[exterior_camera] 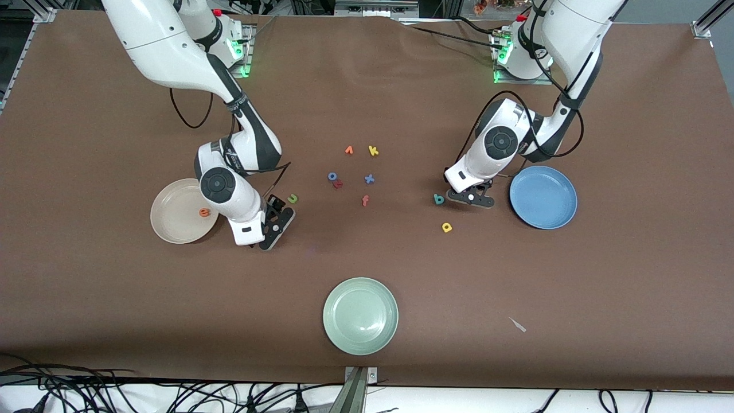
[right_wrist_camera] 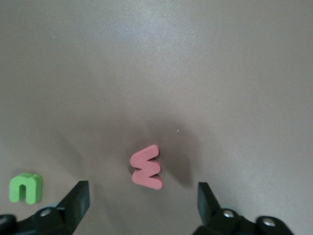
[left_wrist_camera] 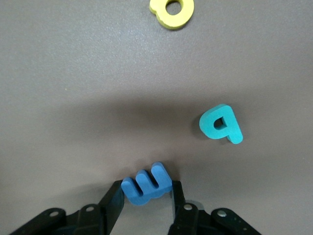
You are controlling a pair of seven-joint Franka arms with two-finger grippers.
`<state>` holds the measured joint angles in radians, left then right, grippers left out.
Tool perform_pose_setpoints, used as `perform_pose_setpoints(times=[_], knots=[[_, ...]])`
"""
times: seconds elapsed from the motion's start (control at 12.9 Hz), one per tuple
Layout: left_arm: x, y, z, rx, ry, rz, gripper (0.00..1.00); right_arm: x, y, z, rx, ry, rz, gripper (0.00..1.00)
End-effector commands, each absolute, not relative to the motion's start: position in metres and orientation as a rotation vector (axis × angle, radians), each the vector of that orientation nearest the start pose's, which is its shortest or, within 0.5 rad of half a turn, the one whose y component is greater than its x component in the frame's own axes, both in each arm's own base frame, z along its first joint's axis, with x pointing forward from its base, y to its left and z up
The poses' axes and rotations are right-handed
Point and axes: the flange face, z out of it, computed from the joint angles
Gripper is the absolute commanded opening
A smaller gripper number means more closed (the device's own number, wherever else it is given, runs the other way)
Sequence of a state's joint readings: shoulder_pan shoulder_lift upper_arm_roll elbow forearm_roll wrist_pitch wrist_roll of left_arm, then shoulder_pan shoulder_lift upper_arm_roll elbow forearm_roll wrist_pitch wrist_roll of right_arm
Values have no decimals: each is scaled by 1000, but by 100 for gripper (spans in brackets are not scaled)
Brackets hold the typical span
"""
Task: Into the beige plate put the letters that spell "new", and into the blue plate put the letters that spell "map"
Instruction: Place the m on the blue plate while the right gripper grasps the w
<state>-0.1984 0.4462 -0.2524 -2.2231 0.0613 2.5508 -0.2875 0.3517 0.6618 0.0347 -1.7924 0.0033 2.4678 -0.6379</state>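
In the left wrist view a blue "m" [left_wrist_camera: 145, 183] sits on the brown table, and my left gripper [left_wrist_camera: 146, 190] is closing on it, one finger at each side. A teal letter [left_wrist_camera: 221, 124] and a yellow one [left_wrist_camera: 171, 11] lie close by. In the front view this gripper [exterior_camera: 471, 197] is low beside the blue plate [exterior_camera: 543, 198]. My right gripper [right_wrist_camera: 142, 190] is open around a pinkish "w" [right_wrist_camera: 146, 169], with neither finger touching it. The green "n" [right_wrist_camera: 24, 188] lies just beside that gripper. An orange "e" [exterior_camera: 204, 212] rests in the beige plate [exterior_camera: 175, 221].
A pale green plate [exterior_camera: 360, 315] stands nearest the front camera. Between the arms lie loose letters: an orange one [exterior_camera: 348, 150], a yellow "k" [exterior_camera: 373, 150], a blue "o" [exterior_camera: 332, 176] touching a red letter [exterior_camera: 338, 184], a blue "x" [exterior_camera: 369, 179] and an orange-red "f" [exterior_camera: 365, 201].
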Motion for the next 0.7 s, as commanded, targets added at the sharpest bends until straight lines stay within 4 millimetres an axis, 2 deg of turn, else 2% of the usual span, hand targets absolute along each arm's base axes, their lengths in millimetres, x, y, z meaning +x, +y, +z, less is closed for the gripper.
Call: perform_pose_setpoints(times=[0.0, 0.08, 0.23, 0.31, 0.46, 0.54, 0.62], knots=[[483, -235, 164, -3140, 330, 182, 0, 614, 249, 173, -2697, -1583, -50, 84], [485, -233, 168, -3141, 323, 174, 0, 614, 249, 174, -2697, -1584, -53, 78], [497, -220, 194, -3144, 287, 121, 0, 613, 250, 173, -2694, -1588, -50, 61], [504, -203, 209, -3137, 240, 125, 0, 613, 250, 174, -2694, -1588, -53, 47], [513, -172, 240, -3125, 162, 111, 0, 613, 250, 174, -2695, -1586, -50, 33], [517, -150, 253, -3116, 104, 124, 0, 613, 251, 174, -2695, -1585, -53, 29], [520, -117, 258, -3108, 52, 163, 2, 613, 251, 174, -2697, -1580, -53, 23]])
